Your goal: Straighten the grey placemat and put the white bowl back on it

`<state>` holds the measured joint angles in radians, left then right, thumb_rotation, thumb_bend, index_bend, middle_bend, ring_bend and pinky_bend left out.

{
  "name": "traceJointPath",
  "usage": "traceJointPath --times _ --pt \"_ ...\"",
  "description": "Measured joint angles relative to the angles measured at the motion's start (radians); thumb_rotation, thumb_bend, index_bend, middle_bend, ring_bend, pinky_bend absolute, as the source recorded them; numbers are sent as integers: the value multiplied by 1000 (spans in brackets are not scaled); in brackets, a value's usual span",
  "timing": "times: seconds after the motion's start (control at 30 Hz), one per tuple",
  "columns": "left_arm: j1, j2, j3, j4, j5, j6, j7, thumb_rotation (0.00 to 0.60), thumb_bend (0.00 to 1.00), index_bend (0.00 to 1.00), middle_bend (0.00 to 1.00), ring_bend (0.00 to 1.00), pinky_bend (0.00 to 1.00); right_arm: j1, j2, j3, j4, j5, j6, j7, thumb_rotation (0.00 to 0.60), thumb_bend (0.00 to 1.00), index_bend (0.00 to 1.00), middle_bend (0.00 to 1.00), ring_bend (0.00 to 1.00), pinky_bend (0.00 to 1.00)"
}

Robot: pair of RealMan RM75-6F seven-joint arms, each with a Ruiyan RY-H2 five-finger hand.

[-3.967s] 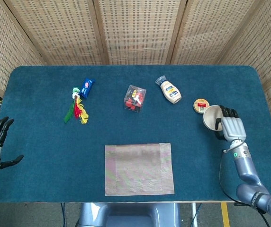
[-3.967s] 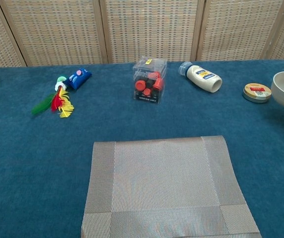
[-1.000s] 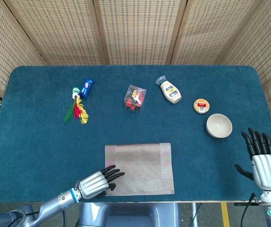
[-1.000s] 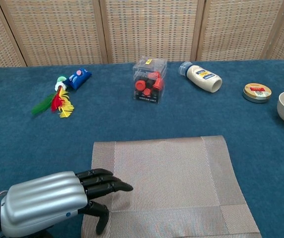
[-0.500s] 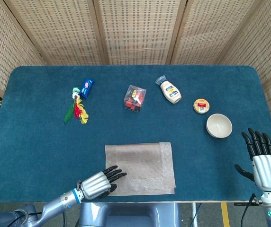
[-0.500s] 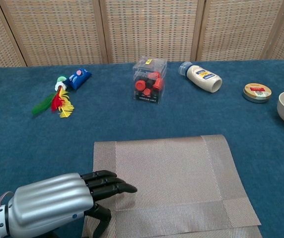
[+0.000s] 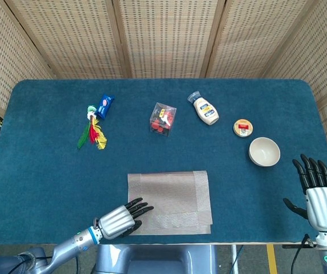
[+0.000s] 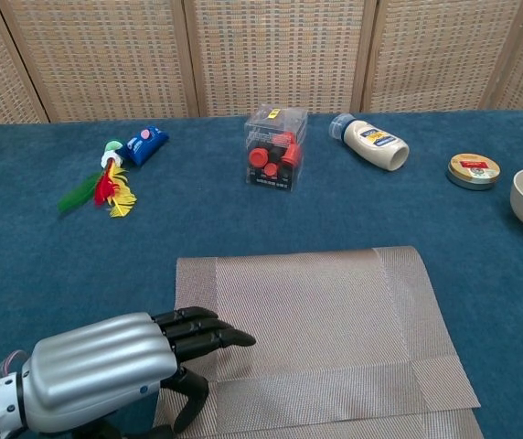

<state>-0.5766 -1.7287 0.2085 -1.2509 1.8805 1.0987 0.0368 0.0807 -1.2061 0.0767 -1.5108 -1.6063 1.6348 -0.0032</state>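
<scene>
Behind the grey placemat [image 7: 170,201], a clear box [image 8: 275,148] holds red and black caps, its small yellow label unreadable. Right of the placemat sits the white bowl [image 7: 264,151], empty. Left hand [image 7: 118,218] rests fingers on the placemat's near-left corner; right hand [image 7: 315,191] is spread wide, holding nothing.

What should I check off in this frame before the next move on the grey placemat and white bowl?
1. Left robot hand has its fingers on the grey woven placemat: ok.
2. Placemat square to the table edge: ok, roughly.
3. Placemat lying flat: not ok, its near edge looks folded or lifted.
4. White round bowl upright on the blue table cover, off the placemat: ok.
5. Right robot hand empty, fingers spread: ok.
</scene>
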Motion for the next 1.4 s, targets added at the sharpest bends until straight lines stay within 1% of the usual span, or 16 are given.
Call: traceJointPath --times 0.13,0.27,0.37,0.43,0.57,0.67,0.73,0.77,0.8,0.87,1.0,1.1,1.2,1.4 --pt "-1 -5 -6 -2 -5 10 -5 600 642 829 0 0 0 -1 1 1 -1 -1 1 4 600 0 51 0 0 0" --pt "-3 -6 -24 -16 -13 25 -9 600 685 870 0 0 0 -2 2 1 -2 -5 4 6 600 0 52 0 0 0" --pt "-3 -1 -58 -45 -36 39 0 600 687 879 0 0 0 -3 2 1 -2 -6 4 5 600 0 55 0 0 0" --pt "-2 6 -91 -79 -65 45 17 600 688 882 0 0 0 -3 2 1 -2 -7 4 3 600 0 57 0 0 0" --pt "-2 32 -179 -171 -148 51 54 600 688 885 0 0 0 -3 1 -1 -3 -11 3 -1 600 0 59 0 0 0" --pt "-7 65 -258 -243 -234 44 94 600 688 889 0 0 0 -3 1 -2 -6 -16 5 -2 600 0 61 0 0 0" --pt "-16 96 -324 -283 -308 31 139 600 687 890 0 0 0 -4 2 -2 -7 -19 7 -2 600 0 62 0 0 0" --pt "-19 103 -340 -290 -326 27 153 600 687 891 0 0 0 -5 3 -2 -8 -19 9 -2 600 0 62 0 0 0" --pt "-24 117 -368 -300 -365 18 183 600 687 891 0 0 0 -5 3 -2 -9 -20 10 -2 600 0 63 0 0 0" --pt "-32 135 -408 -314 -427 3 223 600 687 895 0 0 0 -6 4 -2 -11 -22 13 -2 600 0 63 0 0 0" --pt "-55 176 -497 -329 -582 -30 286 600 688 898 0 0 0 -7 6 -1 -15 -26 17 -2 600 0 63 0 0 0" --pt "-70 201 -547 -324 -699 -50 337 600 689 898 0 0 0 -8 7 -2 -16 -29 18 -3 600 0 63 0 0 0" --pt "-84 218 -583 -305 -816 -67 381 600 690 898 0 0 0 -9 7 -2 -19 -33 20 -6 600 0 64 0 0 0" --pt "-104 242 -625 -219 -1026 -87 446 600 689 900 0 0 0 -10 8 -3 -23 -37 24 -9 600 0 66 0 0 0"
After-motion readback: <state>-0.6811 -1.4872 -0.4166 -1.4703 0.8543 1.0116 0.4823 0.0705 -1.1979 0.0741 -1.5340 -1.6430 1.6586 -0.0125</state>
